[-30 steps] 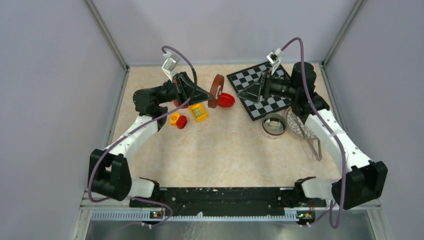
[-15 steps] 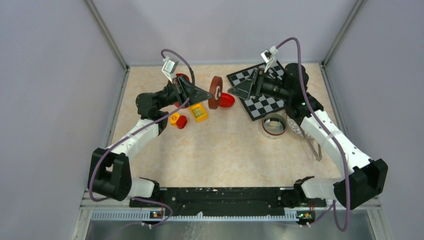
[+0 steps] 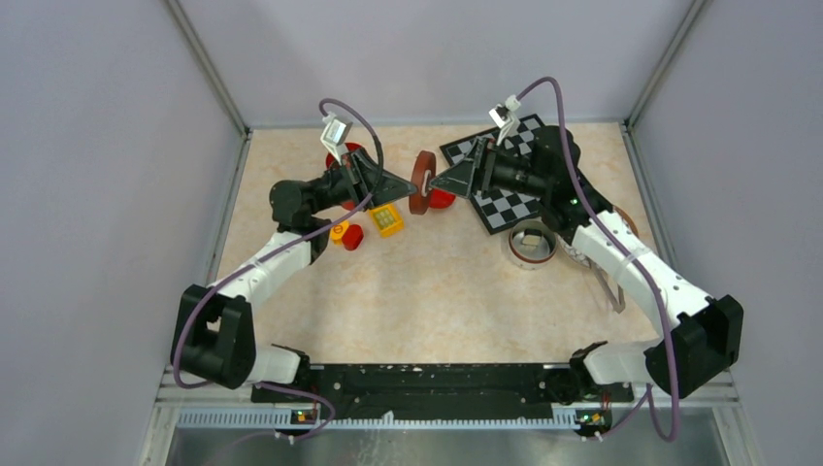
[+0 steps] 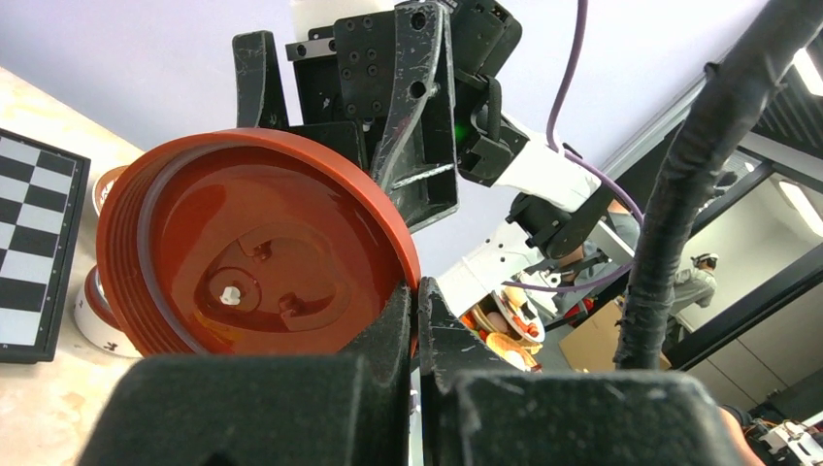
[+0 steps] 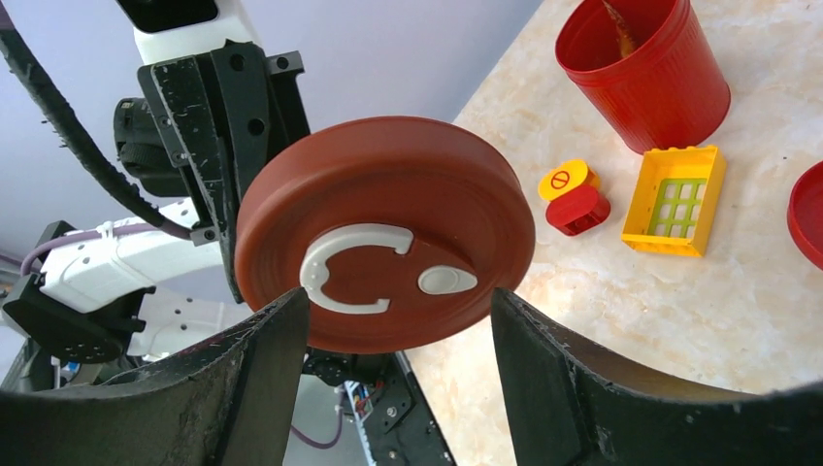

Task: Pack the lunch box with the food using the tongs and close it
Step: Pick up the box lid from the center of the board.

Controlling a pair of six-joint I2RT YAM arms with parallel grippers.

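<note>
— Pale marbled bench point(image 3: 437, 291), grey walls. Where's the lunch box point(image 3: 532, 245)?
— On the bench beside the right arm, lidless. Its red lid point(image 5: 388, 223) stands on edge in mid-air, rim pinched in the closed left claw point(image 4: 417, 309).
— The right claw point(image 5: 396, 303)?
— Spread wide, empty, facing the lid's flat top, one jaw on either side.

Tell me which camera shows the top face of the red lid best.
Right wrist: the lid sits face-on, white handle clear. Left wrist shows its ribbed underside, rim pinched by the left gripper. Top external shows it small and edge-on.
</note>
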